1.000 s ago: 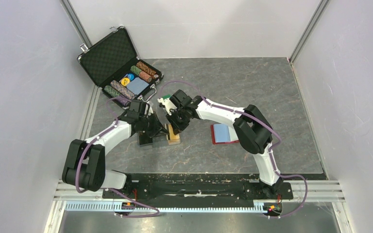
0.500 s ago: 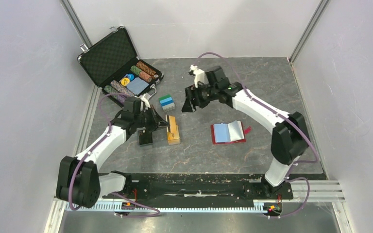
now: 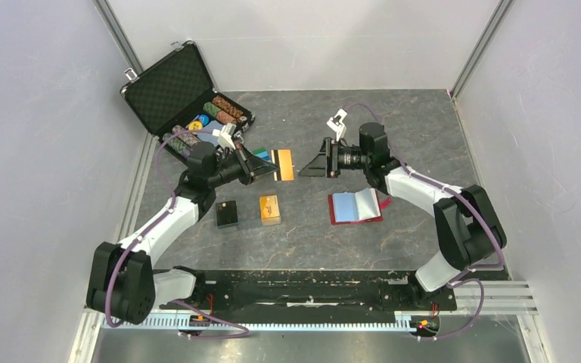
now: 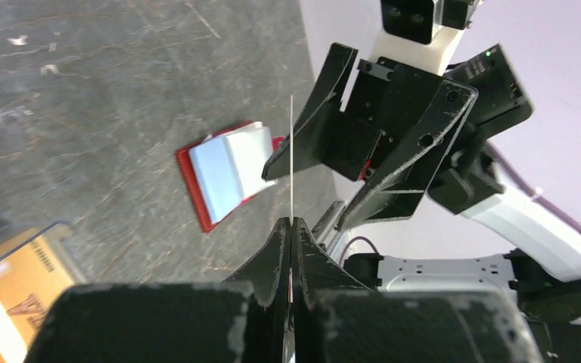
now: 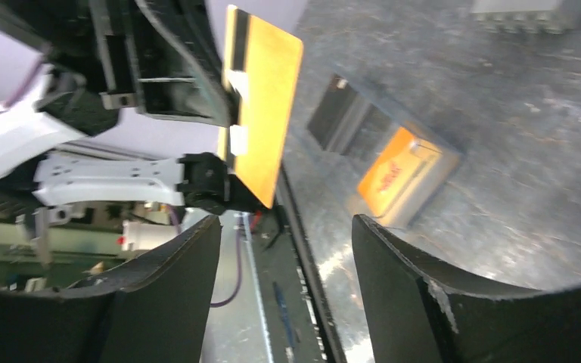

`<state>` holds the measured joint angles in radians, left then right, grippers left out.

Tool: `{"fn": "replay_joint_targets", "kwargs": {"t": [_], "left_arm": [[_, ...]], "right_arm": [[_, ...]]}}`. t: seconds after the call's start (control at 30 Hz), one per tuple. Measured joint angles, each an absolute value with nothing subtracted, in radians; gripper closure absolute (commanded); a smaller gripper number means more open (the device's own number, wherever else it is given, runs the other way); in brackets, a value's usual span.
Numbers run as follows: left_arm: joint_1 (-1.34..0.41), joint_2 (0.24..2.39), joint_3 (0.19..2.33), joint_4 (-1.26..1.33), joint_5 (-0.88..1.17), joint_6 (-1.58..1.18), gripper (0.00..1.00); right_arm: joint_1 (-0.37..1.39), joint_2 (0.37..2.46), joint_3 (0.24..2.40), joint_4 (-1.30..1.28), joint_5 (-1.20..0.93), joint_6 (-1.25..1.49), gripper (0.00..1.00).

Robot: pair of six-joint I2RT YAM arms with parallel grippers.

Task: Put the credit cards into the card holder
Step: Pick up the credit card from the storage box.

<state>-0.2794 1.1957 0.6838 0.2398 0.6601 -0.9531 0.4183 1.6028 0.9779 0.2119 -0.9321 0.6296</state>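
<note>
Handover stage, apparently: left pincer (image 3: 255, 168) grips one orange credit card (image 3: 283, 164) aloft, and right pincer (image 3: 314, 162) gapes wide just beside it. Card holder (image 3: 355, 206) lies open on the surface (image 3: 393, 136), possibly with a pale card inside. Further orange cards (image 3: 270, 209) lie stacked, not yet loaded.

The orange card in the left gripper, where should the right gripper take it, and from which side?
Probably the free end of the card, opposite the left gripper, with the right gripper coming straight in. It is thin and held in the air, so close on its flat faces.
</note>
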Motion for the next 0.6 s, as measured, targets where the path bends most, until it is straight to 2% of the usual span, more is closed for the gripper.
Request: {"fn": "replay_joint_targets", "kwargs": {"t": [0.2,0.4,0.47,0.6], "left_arm": [[-0.326,1.244,0.681,0.348,0.694,-1.009,0.98],[-0.361,1.251,0.680,0.384,0.694,-1.015,0.98],[-0.369,1.252,0.680,0.396,0.694,-1.021,0.98],[-0.377,1.252,0.680,0.398,0.685,-1.028,0.98]], "right_arm": [[0.422,1.604,0.865,0.703,-1.005,0.999,0.49],[0.422,1.622,0.865,0.879,-1.028,1.131,0.56],[0.422,1.626,0.865,0.883,-1.032,1.142,0.55],[0.421,1.621,0.878,0.768,-1.019,1.061,0.44]]}}
